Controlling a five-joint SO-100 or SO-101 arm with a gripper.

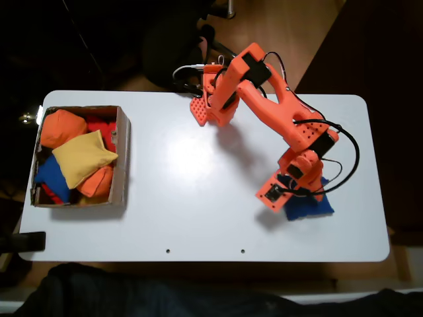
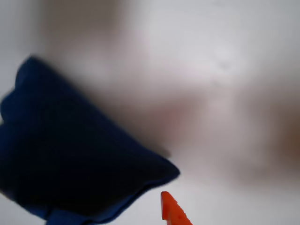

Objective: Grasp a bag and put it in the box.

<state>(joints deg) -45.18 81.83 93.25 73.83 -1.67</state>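
My orange gripper (image 1: 301,198) sits over the plump blue fabric beanbag (image 1: 310,206) at lower right; how wide my fingers are spread I cannot tell.

No words, labels, brands, numbers or signs can be read in either view, whether on the arm, the bags, the box or the counter.

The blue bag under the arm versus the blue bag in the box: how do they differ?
The blue bag under the arm lies on the white table, largely covered by the gripper; the blue bag in the box is partly under the yellow bag. The first lies alone; the second is packed among orange bags. Both are dark blue.
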